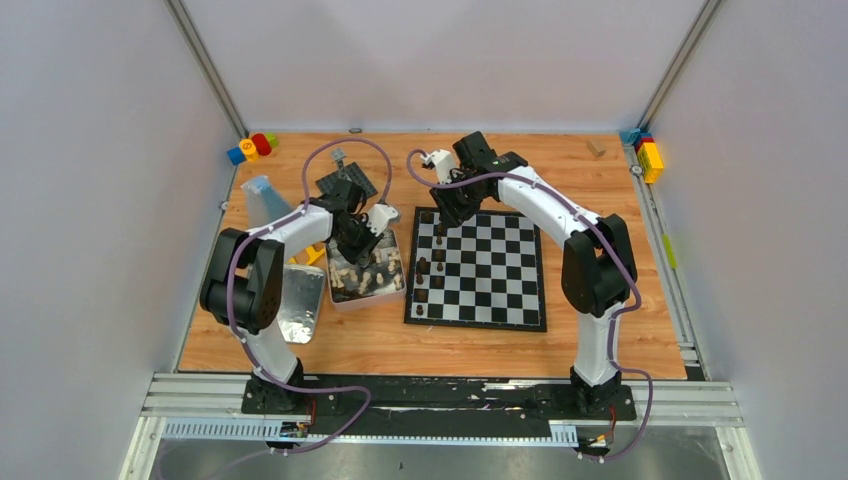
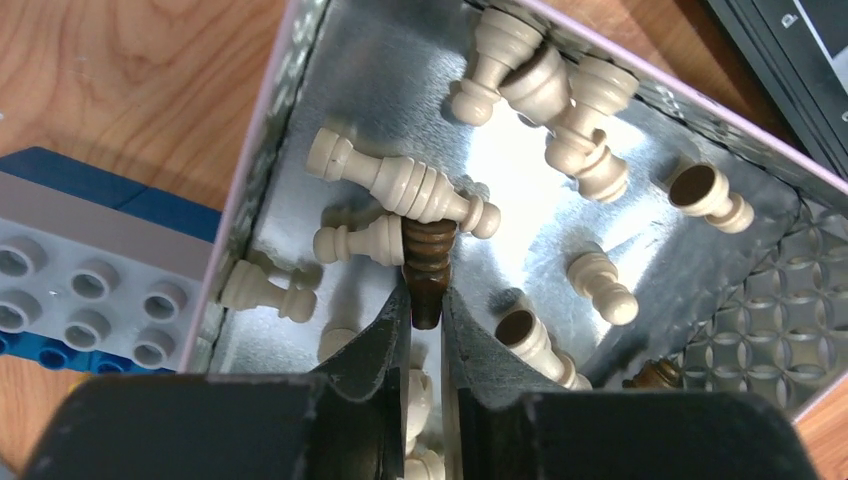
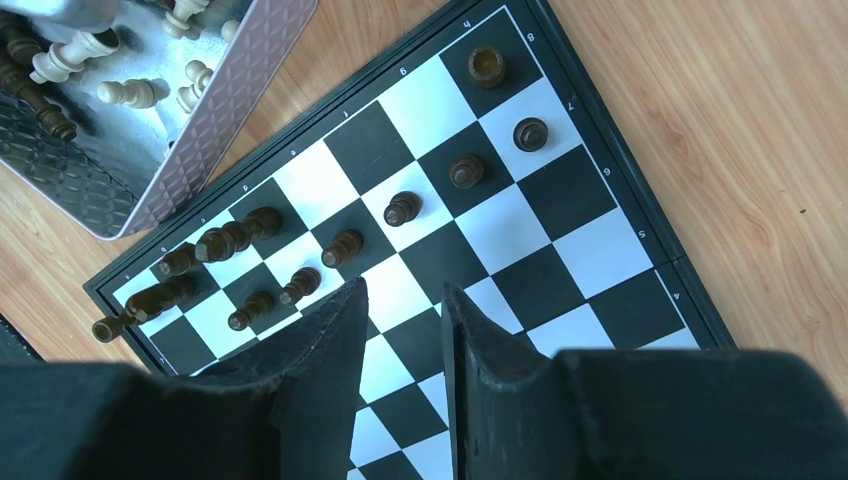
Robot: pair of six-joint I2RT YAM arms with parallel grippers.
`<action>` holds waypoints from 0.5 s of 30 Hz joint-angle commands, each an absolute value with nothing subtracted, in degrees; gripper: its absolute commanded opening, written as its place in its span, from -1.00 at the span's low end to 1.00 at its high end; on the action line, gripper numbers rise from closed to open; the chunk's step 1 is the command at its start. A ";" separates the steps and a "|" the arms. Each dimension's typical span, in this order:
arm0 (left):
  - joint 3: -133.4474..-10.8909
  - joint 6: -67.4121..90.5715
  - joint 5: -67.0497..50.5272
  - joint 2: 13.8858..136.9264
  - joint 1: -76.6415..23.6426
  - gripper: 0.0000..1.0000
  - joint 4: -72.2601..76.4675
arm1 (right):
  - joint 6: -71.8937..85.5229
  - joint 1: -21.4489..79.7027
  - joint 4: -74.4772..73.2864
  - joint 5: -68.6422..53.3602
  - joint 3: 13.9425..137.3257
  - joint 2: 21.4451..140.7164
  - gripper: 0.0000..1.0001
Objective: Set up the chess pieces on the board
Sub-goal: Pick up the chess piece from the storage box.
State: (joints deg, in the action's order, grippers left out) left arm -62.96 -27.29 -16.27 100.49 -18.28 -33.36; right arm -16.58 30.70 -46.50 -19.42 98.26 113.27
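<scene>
Top external view has the left arm bent down into the metal tin [image 1: 345, 303], which sits just beside the left edge of the board [image 1: 495, 280]. The left wrist view shows the left gripper [image 2: 427, 320] with its jaws closed on the narrow end of a dark brown piece [image 2: 428, 255]. That piece still rests on the tin floor. Cream pieces [image 2: 400, 185] lie on their sides all around it, and one crosses its far end. A blue brick [image 2: 90, 280] lies outside the tin wall.

Further right, the dark pieces [image 3: 402, 208] already set out stand in the two files of the board nearest the tin, while the other squares are bare. No cream piece shows on the board. The right gripper [image 3: 405, 300] hangs over the far part of those files, jaws apart and nothing between them.

The step in hand looks like fetching another dark piece from the tin. The next move would call for a straight lift clear of the crowding cream pieces, then a short carry right to an unfilled square. Held by one end, the piece would need turning upright before release.
</scene>
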 commanded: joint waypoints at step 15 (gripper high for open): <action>-57.44 -31.55 -25.56 79.27 -18.11 -1.00 -37.29 | -8.06 28.23 -44.64 -38.37 108.19 110.03 -0.28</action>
State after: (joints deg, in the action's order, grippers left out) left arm -58.22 -29.02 -21.34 84.66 -18.26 -35.62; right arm -12.78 29.19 -46.54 -27.11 103.24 112.49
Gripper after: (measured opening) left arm 0.029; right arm 0.356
